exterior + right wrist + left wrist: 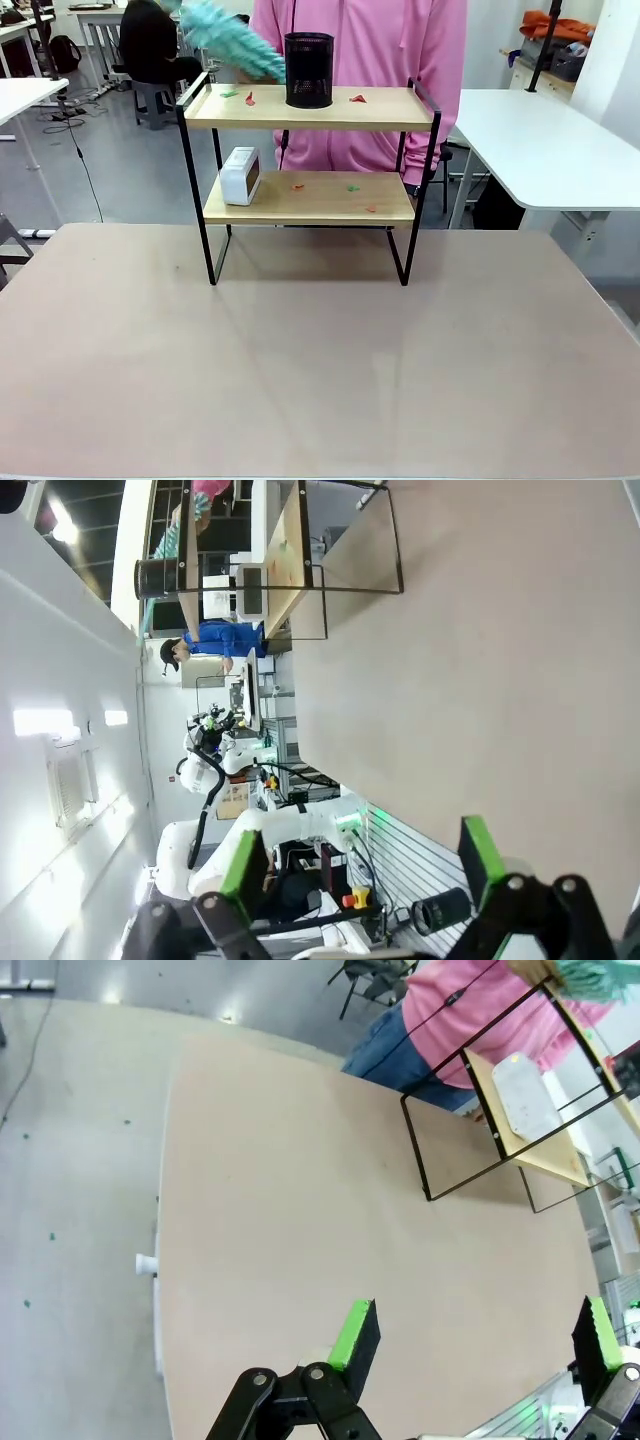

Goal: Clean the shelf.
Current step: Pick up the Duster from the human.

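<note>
The shelf point(310, 108) stands at the far middle of the table, two light wooden boards in a thin black frame. On its top board sits a black mesh cup point(309, 70) among small red and green scraps point(357, 98). A white box-shaped device point(240, 175) and more scraps lie on the lower board point(330, 200). A person in a pink top point(380, 50) stands behind and sweeps a teal feather duster point(232, 40) over the top board's left end. My left gripper point(480, 1335) is open above the table, far from the shelf point(530, 1150). My right gripper point(365, 865) is open too, with the shelf point(290, 570) distant.
The tan tabletop point(320, 360) stretches wide between me and the shelf. A white table point(545, 140) stands at the right and another point(25, 92) at the far left. A second person sits at a desk in the background.
</note>
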You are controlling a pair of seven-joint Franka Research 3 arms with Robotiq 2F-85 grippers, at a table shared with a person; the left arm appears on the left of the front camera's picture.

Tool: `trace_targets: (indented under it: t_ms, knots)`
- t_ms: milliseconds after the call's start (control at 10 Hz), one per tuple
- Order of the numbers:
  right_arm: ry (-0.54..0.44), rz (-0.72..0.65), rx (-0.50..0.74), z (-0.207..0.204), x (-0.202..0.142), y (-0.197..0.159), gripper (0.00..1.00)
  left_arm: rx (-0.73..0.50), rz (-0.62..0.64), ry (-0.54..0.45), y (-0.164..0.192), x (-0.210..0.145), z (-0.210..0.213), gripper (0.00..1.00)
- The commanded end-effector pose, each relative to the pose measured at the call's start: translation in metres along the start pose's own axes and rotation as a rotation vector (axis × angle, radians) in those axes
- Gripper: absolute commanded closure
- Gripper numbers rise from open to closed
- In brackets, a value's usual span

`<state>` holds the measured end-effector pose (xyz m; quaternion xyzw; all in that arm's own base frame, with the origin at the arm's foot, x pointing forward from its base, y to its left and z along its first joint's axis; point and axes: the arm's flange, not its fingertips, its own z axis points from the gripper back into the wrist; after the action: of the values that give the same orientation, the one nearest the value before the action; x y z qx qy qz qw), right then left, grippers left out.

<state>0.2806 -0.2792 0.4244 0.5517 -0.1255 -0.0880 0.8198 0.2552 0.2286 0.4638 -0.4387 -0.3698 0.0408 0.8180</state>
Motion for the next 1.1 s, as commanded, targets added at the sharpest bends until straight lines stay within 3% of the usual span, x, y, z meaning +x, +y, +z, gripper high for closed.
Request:
trace_targets:
  t_ms: [0,1000]
  knots:
    - [0.009,0.016,0.000,0.0016,-0.0015,-0.0064,0.00,-0.013,-0.014,-0.018,0.0073,-0.0015,0.0005,0.00]
    - [0.009,0.016,0.000,0.0016,-0.0015,-0.0064,0.00,-0.013,-0.014,-0.018,0.0073,-0.0015,0.0005,0.00]
